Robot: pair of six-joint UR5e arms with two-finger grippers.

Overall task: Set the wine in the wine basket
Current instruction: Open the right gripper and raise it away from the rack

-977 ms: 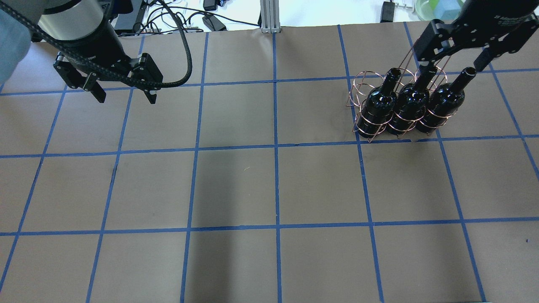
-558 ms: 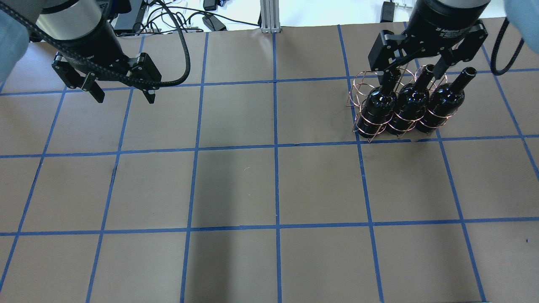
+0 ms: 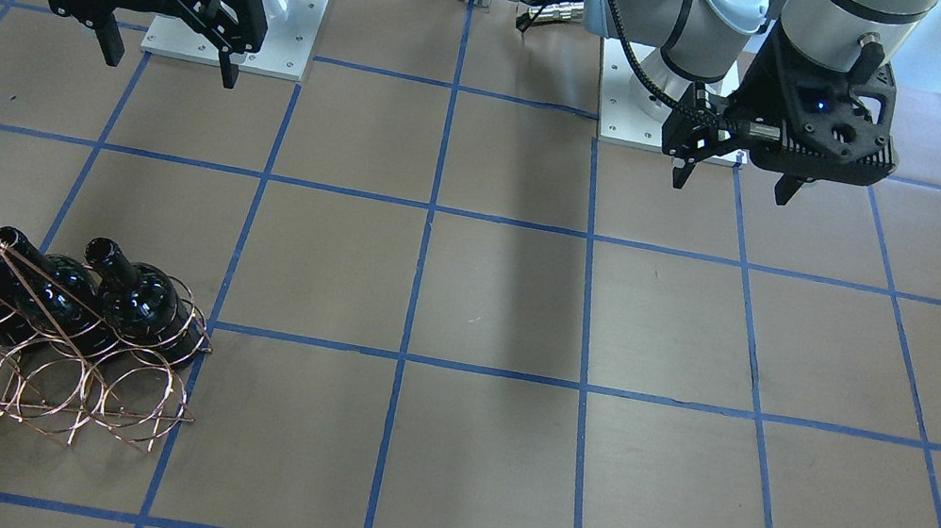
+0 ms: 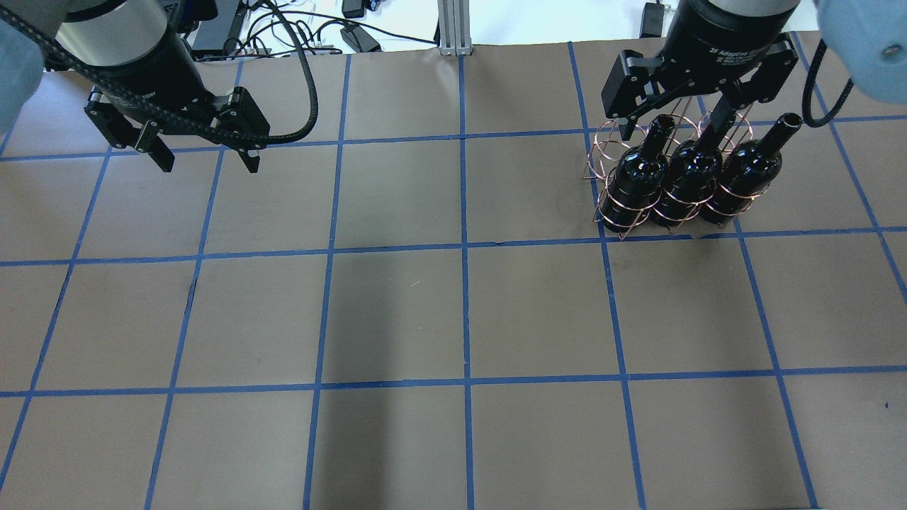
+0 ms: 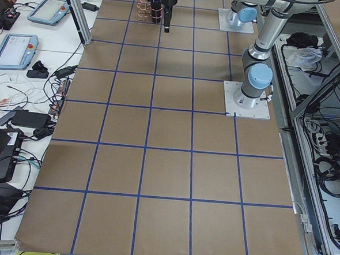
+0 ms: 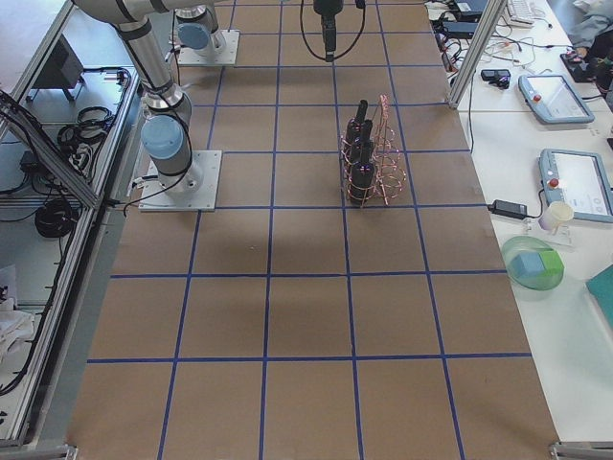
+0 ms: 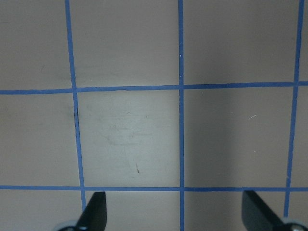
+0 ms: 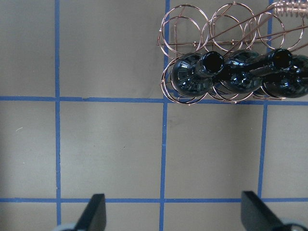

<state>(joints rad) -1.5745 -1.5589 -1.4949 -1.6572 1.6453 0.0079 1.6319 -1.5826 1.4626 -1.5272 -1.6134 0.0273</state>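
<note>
Three glossy black wine bottles [image 4: 691, 177] lie side by side in the copper wire wine basket [image 4: 606, 145] at the far right of the table. They also show in the front view [image 3: 45, 293] with the basket [image 3: 44, 384], and in the right wrist view [image 8: 192, 77] under the basket's loops [image 8: 192, 29]. My right gripper [image 4: 673, 124] is open and empty. It hangs high, on the robot's side of the bottle necks, touching nothing [image 3: 170, 61] [image 8: 175, 214]. My left gripper [image 4: 209, 164] is open and empty over bare table at the far left [image 3: 732, 185] [image 7: 175, 214].
The table [image 4: 460, 319] is covered in brown paper with a blue tape grid. Cables and boxes [image 4: 354, 32] lie beyond its far edge. Both arm bases [image 3: 235, 14] stand at the robot's edge.
My right gripper has swung in from the right and turned, so it now hangs by the bottle necks. The left gripper has not moved. The bottles and basket have not moved.
</note>
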